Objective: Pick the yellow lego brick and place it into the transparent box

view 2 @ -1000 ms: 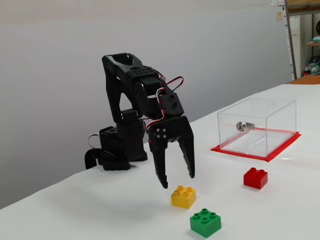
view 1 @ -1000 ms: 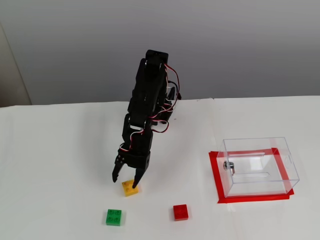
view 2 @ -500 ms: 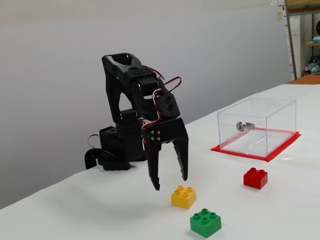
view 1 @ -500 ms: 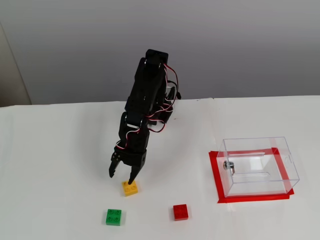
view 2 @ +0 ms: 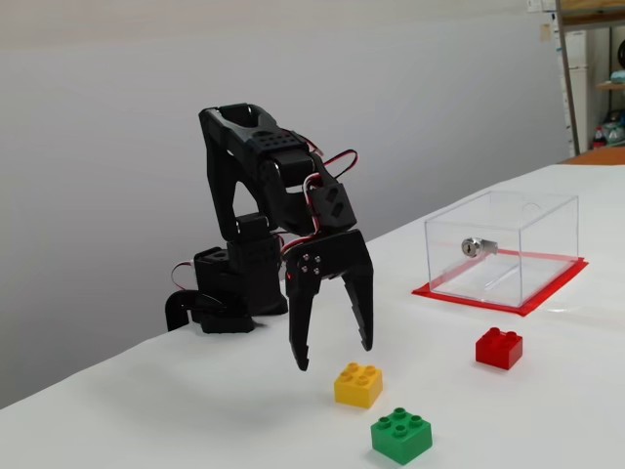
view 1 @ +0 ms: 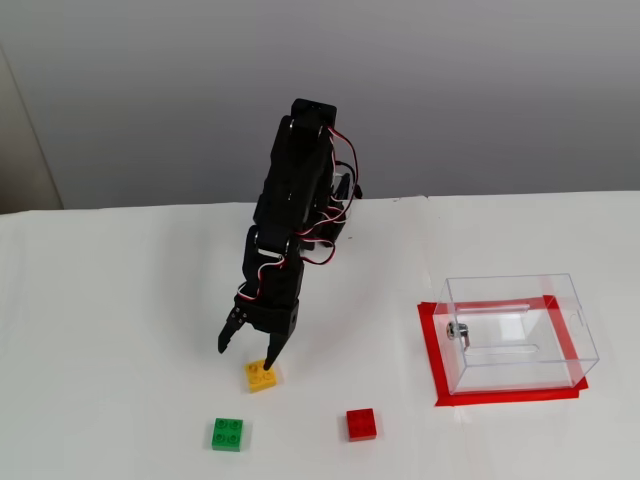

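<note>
- In a fixed view from the front and above, the gripper (view 1: 246, 358) hangs fingers-down with its jaws spread wide and nothing between them; one fingertip looks to sit at the near edge of the yellow brick (view 1: 262, 376), the other well off at about 10 o'clock from it
- To grasp well, I judge the pincer should shift toward 4 o'clock so the brick lies midway between the fingers, then drop straight down before closing
- The clear box (view 1: 518, 332) stands on a red mat (view 1: 436, 362) at 3 o'clock from the brick, well apart; the green brick (view 1: 227, 434) lies at 7 o'clock from the yellow one and the red brick (view 1: 361, 423) at 4 o'clock
- In a fixed view from the side, the gripper (view 2: 334, 353) is clear of the white table (view 2: 547, 410) and above the yellow brick (view 2: 358, 384), offset toward 10 o'clock; whether a tip touches it I cannot tell
- The arm (view 2: 264, 191) arches up from its base and folds sharply down, wrist nearly vertical
- The clear box (view 2: 503, 248) sits at 2 o'clock from the brick, with the red brick (view 2: 499, 347) between and the green brick (view 2: 401, 436) just beside the yellow one at 5 o'clock
</note>
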`<action>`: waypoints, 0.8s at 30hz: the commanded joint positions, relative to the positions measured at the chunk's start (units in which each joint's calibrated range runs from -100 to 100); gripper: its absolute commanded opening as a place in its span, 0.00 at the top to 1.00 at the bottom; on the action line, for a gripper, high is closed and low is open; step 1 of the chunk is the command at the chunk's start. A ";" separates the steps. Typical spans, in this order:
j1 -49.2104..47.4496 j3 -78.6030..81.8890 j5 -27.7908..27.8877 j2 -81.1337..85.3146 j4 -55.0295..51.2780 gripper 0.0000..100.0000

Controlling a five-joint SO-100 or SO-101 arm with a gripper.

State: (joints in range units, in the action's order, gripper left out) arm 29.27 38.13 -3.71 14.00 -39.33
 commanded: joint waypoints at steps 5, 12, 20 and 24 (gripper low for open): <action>0.19 -2.41 -0.20 0.39 0.08 0.69; 0.71 -2.50 -0.15 -0.04 0.25 0.69; -2.25 -7.12 9.87 -0.63 -0.01 0.69; -2.84 -6.30 14.15 -0.63 -0.44 0.69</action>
State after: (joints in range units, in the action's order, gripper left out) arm 26.50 33.27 7.67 13.07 -39.33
